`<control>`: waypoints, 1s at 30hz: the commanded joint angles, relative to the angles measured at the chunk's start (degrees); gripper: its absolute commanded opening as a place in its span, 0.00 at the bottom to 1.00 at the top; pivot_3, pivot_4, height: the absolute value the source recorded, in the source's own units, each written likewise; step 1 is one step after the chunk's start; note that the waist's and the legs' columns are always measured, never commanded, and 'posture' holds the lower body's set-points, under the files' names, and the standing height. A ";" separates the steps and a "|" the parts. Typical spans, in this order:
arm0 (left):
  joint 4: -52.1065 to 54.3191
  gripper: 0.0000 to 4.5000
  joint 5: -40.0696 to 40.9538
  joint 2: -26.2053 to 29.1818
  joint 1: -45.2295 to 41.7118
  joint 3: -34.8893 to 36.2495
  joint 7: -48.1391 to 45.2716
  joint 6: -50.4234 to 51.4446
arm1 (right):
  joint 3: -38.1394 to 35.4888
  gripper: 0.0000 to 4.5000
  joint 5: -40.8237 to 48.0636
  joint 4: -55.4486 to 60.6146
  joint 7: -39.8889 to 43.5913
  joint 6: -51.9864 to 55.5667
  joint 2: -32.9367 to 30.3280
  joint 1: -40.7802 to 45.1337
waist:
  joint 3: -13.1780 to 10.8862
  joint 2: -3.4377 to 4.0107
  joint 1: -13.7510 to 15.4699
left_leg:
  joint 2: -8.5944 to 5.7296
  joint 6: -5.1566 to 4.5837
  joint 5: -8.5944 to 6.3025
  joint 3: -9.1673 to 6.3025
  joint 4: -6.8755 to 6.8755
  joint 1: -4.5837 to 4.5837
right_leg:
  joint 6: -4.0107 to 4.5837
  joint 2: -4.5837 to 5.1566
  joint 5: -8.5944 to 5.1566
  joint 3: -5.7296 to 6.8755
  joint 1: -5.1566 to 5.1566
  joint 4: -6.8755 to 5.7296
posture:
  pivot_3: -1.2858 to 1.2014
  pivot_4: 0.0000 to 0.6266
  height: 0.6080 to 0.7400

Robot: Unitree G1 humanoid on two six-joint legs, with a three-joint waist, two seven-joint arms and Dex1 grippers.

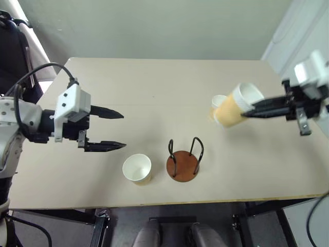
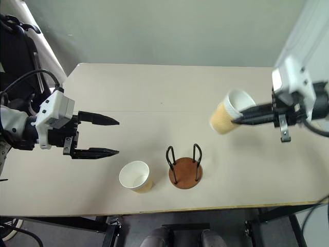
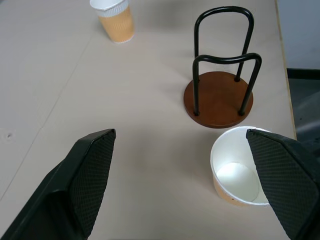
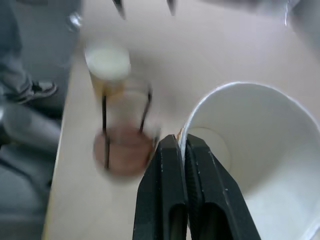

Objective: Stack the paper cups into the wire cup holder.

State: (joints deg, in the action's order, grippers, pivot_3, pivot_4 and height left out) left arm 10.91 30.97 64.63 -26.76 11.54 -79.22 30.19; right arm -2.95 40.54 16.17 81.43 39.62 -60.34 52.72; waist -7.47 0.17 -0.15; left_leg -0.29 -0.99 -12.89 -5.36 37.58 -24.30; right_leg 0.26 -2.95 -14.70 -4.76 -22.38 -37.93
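Over the table's [image 1: 154, 77] left side the left gripper [image 1: 105, 129] hangs spread and empty; one cup [image 1: 137, 169] stands beside the empty holder [image 1: 183, 163], another [image 1: 218, 103] farther right. The right gripper [image 1: 250, 110] pinches a cup's rim [image 1: 237, 105] aloft, apparently mid-carry; next, lowering it between the loops. No writing is readable.

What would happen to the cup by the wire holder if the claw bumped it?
The paper cup would probably slide or tip: it looks thin and empty, so likely very light. Its base is narrower than its open top, so it may topple, then roll in a curve. Squeezed hard, its wall could crumple. The wire cup holder beside it looks steadier on its wooden base.
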 commanded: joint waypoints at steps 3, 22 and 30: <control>0.34 1.00 -0.35 0.36 0.04 0.24 0.95 -1.16 | 9.87 0.01 -2.77 4.29 -0.23 -1.25 6.93 3.97 | 0.00 0.00 0.10 | 0.00 0.02 0.01 -0.01 -0.01 -0.03 | 0.04 0.01 -0.03 0.02 -0.04 0.00 | 0.52 0.24 1.00; 3.62 1.00 0.83 3.24 6.42 4.73 2.54 -0.28 | 17.59 0.01 -13.59 4.08 2.99 -8.84 9.68 -1.23 | -0.01 0.01 0.11 | 0.02 0.22 0.15 -0.03 0.01 -0.49 | 0.11 0.02 0.01 0.07 -0.50 -0.10 | 0.52 0.24 1.00; 4.69 1.00 1.34 3.65 8.22 6.35 2.77 0.09 | 18.69 0.19 -15.68 3.00 3.27 -9.78 10.93 -0.69 | -0.01 0.01 0.04 | 0.04 0.22 0.15 -0.02 -0.01 -0.46 | 0.19 0.02 0.06 0.11 -0.53 -0.22 | 0.52 0.24 1.00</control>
State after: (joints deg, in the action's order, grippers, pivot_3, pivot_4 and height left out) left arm 13.80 31.78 67.00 -18.60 15.24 -76.93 30.19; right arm 16.51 25.10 18.51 84.35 30.45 -49.32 50.87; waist -7.48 0.18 -0.11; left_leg -0.25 -0.77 -12.74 -5.39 37.57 -24.76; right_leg 0.46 -2.93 -14.64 -4.65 -22.91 -38.15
